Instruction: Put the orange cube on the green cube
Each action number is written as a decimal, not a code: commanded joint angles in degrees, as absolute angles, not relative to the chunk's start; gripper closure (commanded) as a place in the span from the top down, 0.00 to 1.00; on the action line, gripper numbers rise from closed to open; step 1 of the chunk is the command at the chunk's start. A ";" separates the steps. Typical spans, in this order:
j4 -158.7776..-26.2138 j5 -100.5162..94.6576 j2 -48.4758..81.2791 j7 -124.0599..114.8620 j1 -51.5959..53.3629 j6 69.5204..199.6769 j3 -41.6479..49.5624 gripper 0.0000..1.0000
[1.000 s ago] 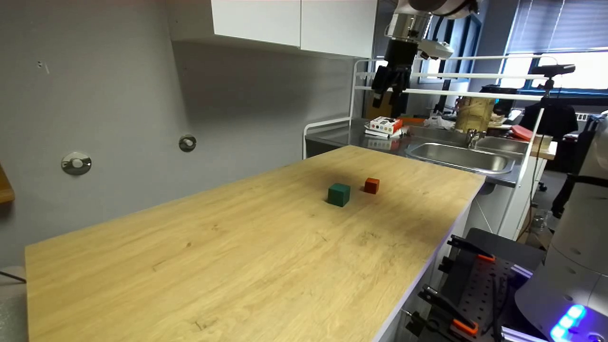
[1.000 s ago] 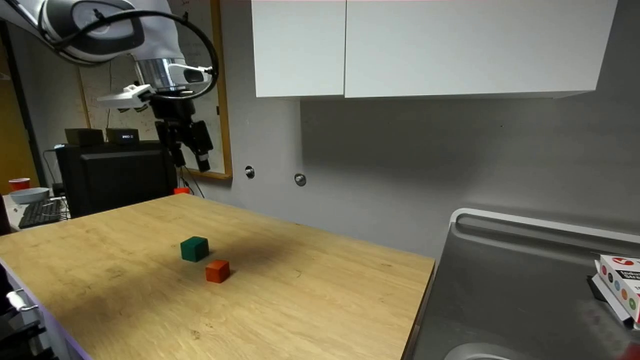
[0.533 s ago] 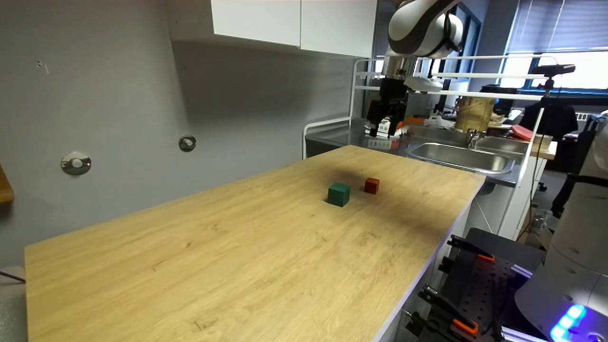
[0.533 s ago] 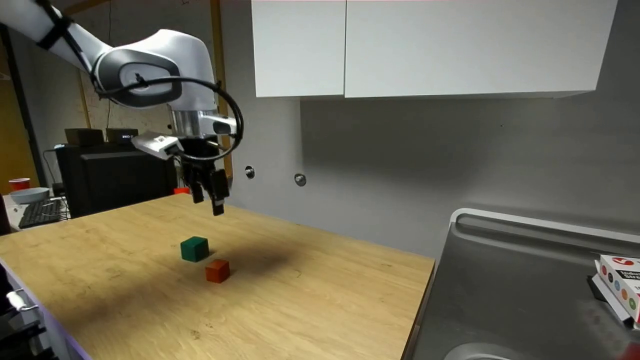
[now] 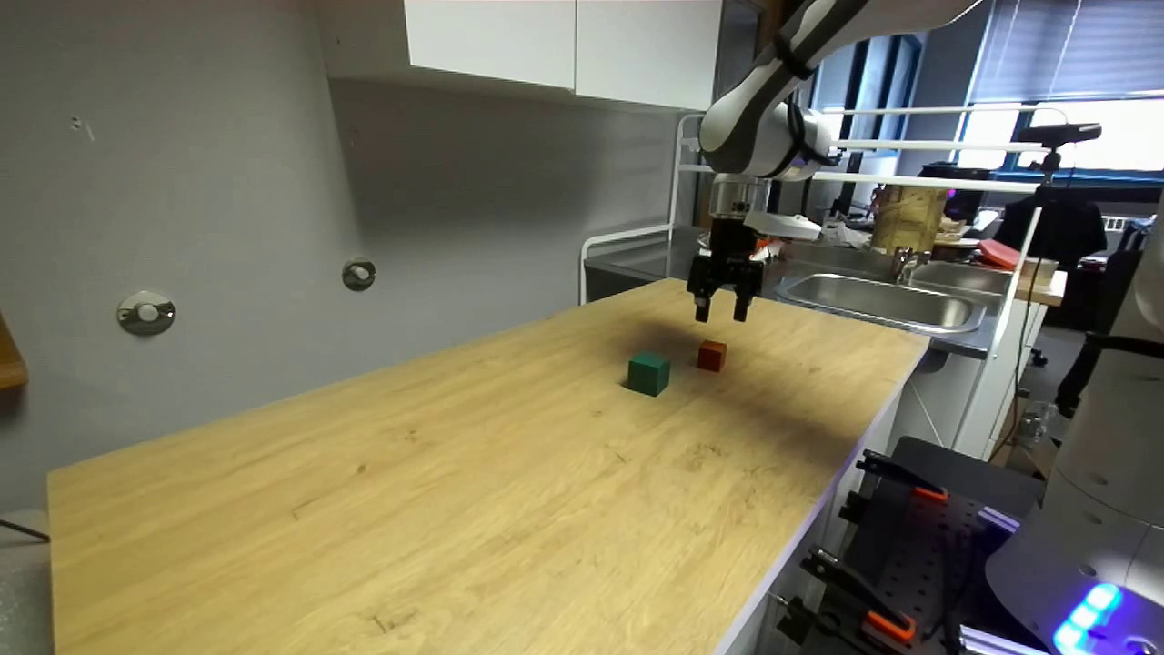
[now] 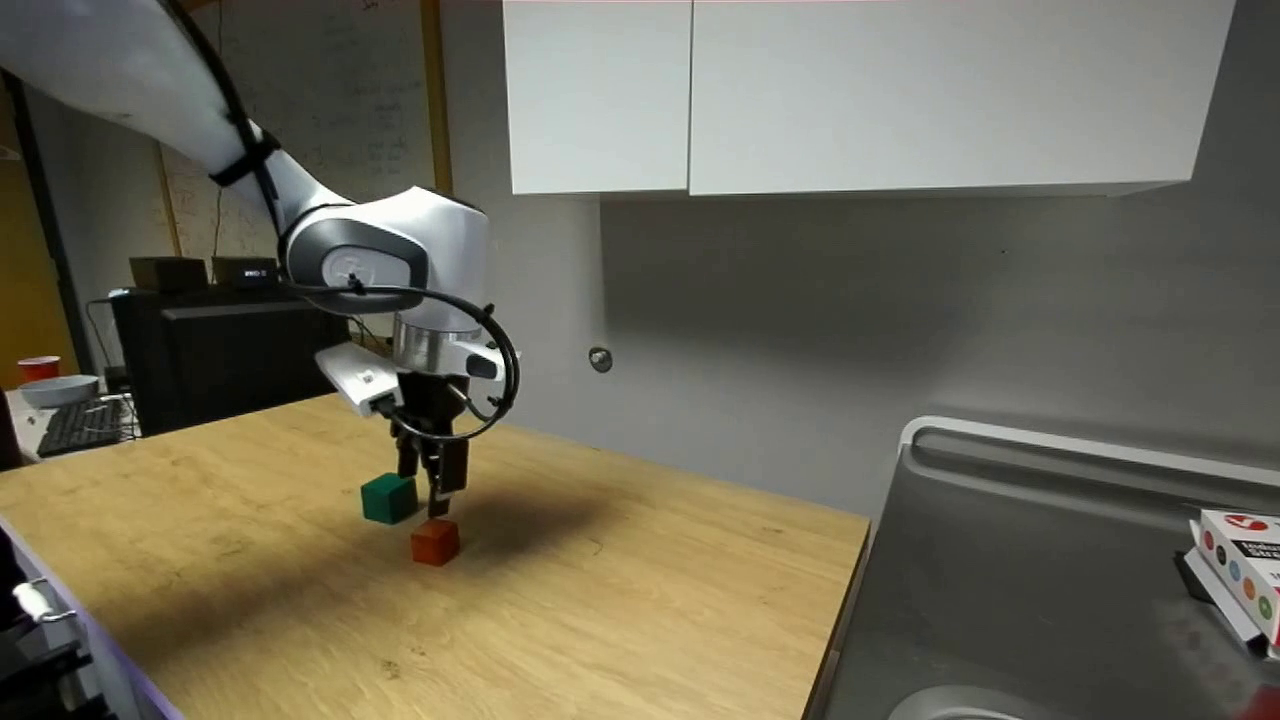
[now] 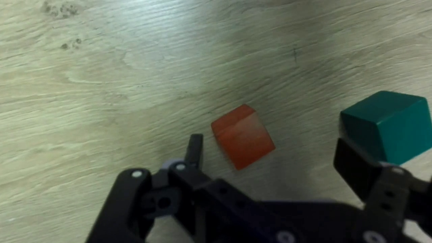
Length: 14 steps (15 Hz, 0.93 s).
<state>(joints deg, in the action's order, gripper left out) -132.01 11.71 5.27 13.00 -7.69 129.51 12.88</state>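
The orange cube [image 5: 712, 356] rests on the wooden table, also seen in an exterior view [image 6: 435, 543]. The green cube [image 5: 648, 374] stands a short way from it on the table, and shows in an exterior view [image 6: 386, 500]. My gripper [image 5: 721, 315] is open and empty, pointing down above the table close to the orange cube. In the wrist view the orange cube [image 7: 244, 140] lies ahead of the gap between the fingertips, turned at an angle to them. The green cube [image 7: 405, 126] is at the right, partly hidden behind the right finger [image 7: 354, 165].
The wooden table [image 5: 436, 473] bears both cubes. A grey wall with a white cabinet [image 5: 650, 50] stands behind it. A metal counter with a sink [image 5: 882, 300] and a small box [image 6: 1245, 565] adjoins the table's end.
The arm has come down from high above the table to just above the cubes, its gripper open throughout. Both cubes have stayed where they were.
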 commanded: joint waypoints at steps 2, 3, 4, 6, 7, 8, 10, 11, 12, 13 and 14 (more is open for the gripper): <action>-124.75 12.15 13.66 13.31 -10.06 125.66 11.05 1.00; -123.49 11.97 15.22 12.93 -10.34 124.94 10.78 1.00; -122.38 11.73 16.63 12.67 -10.59 124.35 10.56 1.00; -120.59 11.16 18.77 12.12 -11.03 123.59 10.11 0.75; -119.87 10.89 19.54 12.06 -11.23 123.16 9.94 0.75; -119.14 10.72 20.20 11.95 -11.42 122.64 9.80 0.67; -117.81 10.64 21.14 11.81 -11.77 121.88 9.65 0.52; -117.28 10.60 21.42 11.75 -11.85 121.57 9.62 0.42; -116.76 10.45 21.63 11.57 -11.90 121.31 9.62 0.36; -116.31 10.28 21.62 11.38 -11.91 120.87 9.62 0.27; -115.95 10.09 21.39 11.23 -11.85 120.54 9.59 0.20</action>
<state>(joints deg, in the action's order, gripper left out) -118.62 11.43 21.18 12.78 -10.78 123.08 10.78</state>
